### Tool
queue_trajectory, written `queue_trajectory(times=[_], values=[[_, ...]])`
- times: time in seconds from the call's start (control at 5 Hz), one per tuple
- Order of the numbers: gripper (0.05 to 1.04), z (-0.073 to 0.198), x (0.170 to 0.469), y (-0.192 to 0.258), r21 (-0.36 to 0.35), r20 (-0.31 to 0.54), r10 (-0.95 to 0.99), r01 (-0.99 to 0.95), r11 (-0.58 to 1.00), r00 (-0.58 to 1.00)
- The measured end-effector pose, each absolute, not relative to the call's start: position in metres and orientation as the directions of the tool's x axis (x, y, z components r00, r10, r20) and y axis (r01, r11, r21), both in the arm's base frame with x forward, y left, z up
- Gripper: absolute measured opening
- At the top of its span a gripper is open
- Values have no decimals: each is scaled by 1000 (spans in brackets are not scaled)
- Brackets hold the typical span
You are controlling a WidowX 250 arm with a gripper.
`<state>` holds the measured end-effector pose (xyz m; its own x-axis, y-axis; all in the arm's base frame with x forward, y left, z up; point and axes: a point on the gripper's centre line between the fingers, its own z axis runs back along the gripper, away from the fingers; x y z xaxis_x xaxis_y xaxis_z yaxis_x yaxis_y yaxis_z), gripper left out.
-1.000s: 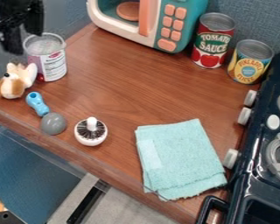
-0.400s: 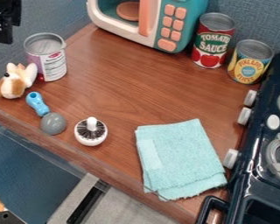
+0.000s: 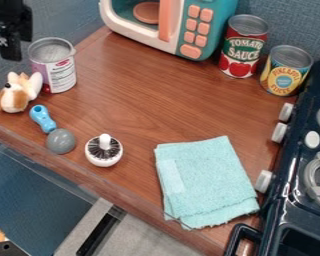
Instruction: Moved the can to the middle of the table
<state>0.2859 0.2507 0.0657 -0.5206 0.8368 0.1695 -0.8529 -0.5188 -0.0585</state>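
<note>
At ten o'clock on the brown wood-grain table (image 3: pixel 136 100), away from its middle, a silver metal can with a purple-and-white label (image 3: pixel 54 72) stood upright, just beside a tan-and-white plush dog (image 3: pixel 17 93). The black two-finger gripper (image 3: pixel 9 54) hung farther out toward ten o'clock, and whether it was released or clenched could not be told. A folded, pale turquoise cloth (image 3: pixel 209 182) lay at five o'clock.
</note>
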Motion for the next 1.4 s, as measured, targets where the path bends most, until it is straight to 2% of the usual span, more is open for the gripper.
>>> queue_trajectory(times=[0.6, 1.0, 1.4], values=[[999, 62, 315, 205, -29, 99, 927, -932, -362, -363], [999, 51, 343, 119, 10, 61, 989, -991, -132, -132], [999, 60, 370, 53, -16, 22, 999, -999, 37, 36]])
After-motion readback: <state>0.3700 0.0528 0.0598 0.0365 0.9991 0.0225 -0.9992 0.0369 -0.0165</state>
